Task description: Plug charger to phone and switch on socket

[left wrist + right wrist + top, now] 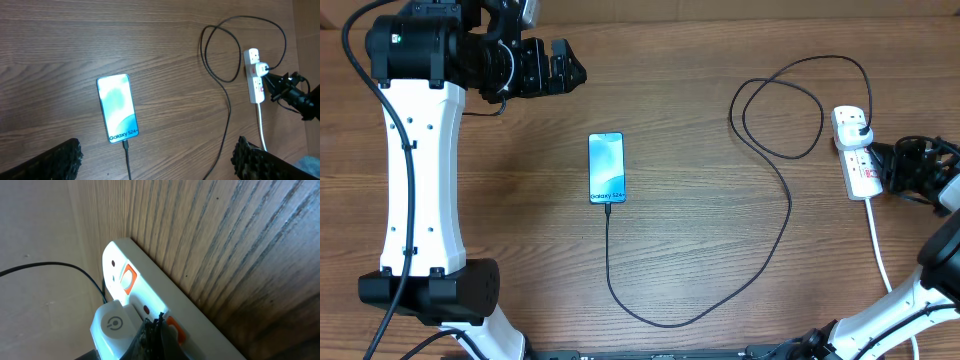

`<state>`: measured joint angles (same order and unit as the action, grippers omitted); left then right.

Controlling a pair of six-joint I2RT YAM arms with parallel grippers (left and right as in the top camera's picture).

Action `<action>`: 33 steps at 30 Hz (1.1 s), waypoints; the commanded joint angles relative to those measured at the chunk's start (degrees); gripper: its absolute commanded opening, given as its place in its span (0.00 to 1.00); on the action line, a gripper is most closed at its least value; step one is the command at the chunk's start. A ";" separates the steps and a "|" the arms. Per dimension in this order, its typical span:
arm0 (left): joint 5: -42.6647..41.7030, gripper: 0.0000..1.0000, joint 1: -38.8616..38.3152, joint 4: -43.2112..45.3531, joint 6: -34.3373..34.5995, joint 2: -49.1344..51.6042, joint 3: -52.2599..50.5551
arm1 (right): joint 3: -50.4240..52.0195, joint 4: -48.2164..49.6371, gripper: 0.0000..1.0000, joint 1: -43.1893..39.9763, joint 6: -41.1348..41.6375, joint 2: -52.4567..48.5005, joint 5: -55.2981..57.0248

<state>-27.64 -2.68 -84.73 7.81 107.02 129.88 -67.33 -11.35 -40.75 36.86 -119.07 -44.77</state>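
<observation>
The phone (606, 167) (117, 107) lies flat mid-table, its blue screen lit. The charger (788, 215) (228, 107), a thin black cable, meets the phone's bottom edge with its connector (125, 145), curves round the front and loops back to a white adapter (112, 325) seated in the socket (855, 150) (255, 75) (150, 295). My right gripper (892, 167) (274, 85) (159, 322) is shut, its tips pressed on the socket beside an orange switch (172, 327). My left gripper (565, 65) (157, 160) hangs open at the back left, well away from the phone, holding nothing.
The socket's white cord (880, 250) runs toward the front right, beside my right arm's base. A second orange switch (129, 277) sits further up the strip. The table's right edge lies just past the socket.
</observation>
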 commanded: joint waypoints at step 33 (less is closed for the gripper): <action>-0.22 1.00 -0.35 -0.11 -0.07 -0.96 0.28 | 1.01 -6.36 0.04 2.60 -2.86 -0.61 1.90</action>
<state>-27.64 -2.68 -84.73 7.81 107.02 129.88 -68.64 -15.44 -40.40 34.68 -118.98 -43.51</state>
